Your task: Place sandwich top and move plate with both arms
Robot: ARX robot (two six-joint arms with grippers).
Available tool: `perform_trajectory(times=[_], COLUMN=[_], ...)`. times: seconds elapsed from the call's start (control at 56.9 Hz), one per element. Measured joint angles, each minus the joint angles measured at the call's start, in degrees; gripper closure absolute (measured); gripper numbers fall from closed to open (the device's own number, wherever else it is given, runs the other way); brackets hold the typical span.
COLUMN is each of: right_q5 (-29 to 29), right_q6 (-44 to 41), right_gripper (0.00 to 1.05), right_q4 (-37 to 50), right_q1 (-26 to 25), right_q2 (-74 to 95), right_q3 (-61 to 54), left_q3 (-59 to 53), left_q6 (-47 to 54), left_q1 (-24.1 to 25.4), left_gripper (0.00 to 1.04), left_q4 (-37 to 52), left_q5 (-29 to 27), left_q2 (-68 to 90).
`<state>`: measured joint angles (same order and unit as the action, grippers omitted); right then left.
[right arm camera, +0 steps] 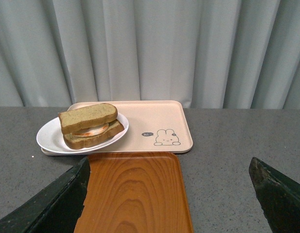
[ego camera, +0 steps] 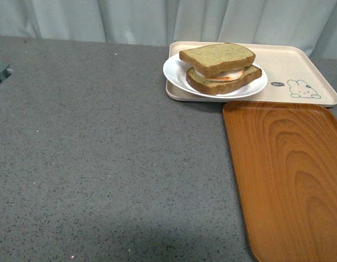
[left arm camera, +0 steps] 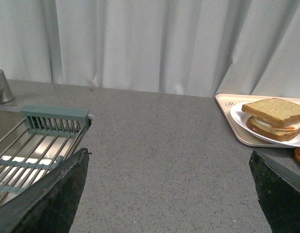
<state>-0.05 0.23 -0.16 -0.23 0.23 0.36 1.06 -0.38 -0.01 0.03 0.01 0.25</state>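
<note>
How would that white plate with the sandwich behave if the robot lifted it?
The plate looks stiff and glossy, so probably slippery to grip. Its shallow rim overhangs the cream tray, likely giving an edge to catch. The top slice lies loose and may slide if the plate is tilted.

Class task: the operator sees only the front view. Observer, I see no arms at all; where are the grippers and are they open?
Observer: Both wrist views show each gripper's fingers spread wide, holding nothing: left gripper, right gripper.
Operator: What lies off my left edge?
Observer: A steel sink with a green-framed wire rack across it, in the left wrist view.
Operator: Is the sandwich top on?
Observer: Yes, the sandwich top lies over the egg on the plate, which overhangs the rabbit-print tray.
</note>
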Motion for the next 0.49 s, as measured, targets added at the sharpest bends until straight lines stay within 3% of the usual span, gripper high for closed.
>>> perform_trajectory(times=[0.492], right_q5=[0.0], right_q6=[0.0], right_gripper=[0.09], right_q4=[0.0], right_q1=[0.0], right_q2=[0.0], right_q3=[0.0], left_q3=[0.0], left_q6=[0.0], left_q1=[0.0], left_gripper=[0.06], left_q4=[0.0], left_q5=[0.0], left_q2=[0.0])
